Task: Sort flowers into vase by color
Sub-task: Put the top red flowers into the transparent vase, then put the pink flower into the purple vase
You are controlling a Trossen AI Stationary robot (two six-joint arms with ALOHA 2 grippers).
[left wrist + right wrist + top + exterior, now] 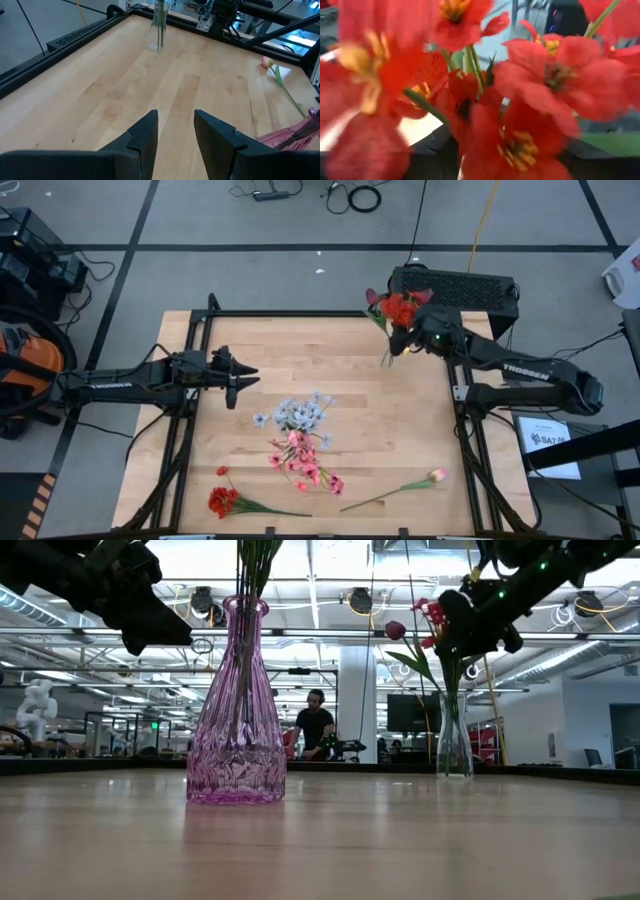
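near: loose red flowers (222, 501), pink spray (305, 460), pale blue spray (300, 414), pink bud stem (400, 489) on table (380, 380) | low view: purple vase (237, 710) holds green stems | left gripper (243, 377) spread, empty | far: right gripper (400, 340) over clear vase (453, 735) of red blooms (520, 100), fingers hidden

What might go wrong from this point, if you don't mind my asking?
The right gripper sits right against the red flowers in the clear vase; pulling away could snag them and tip that slim vase. The pink tulip lies near the table's edge, awkward to grasp.
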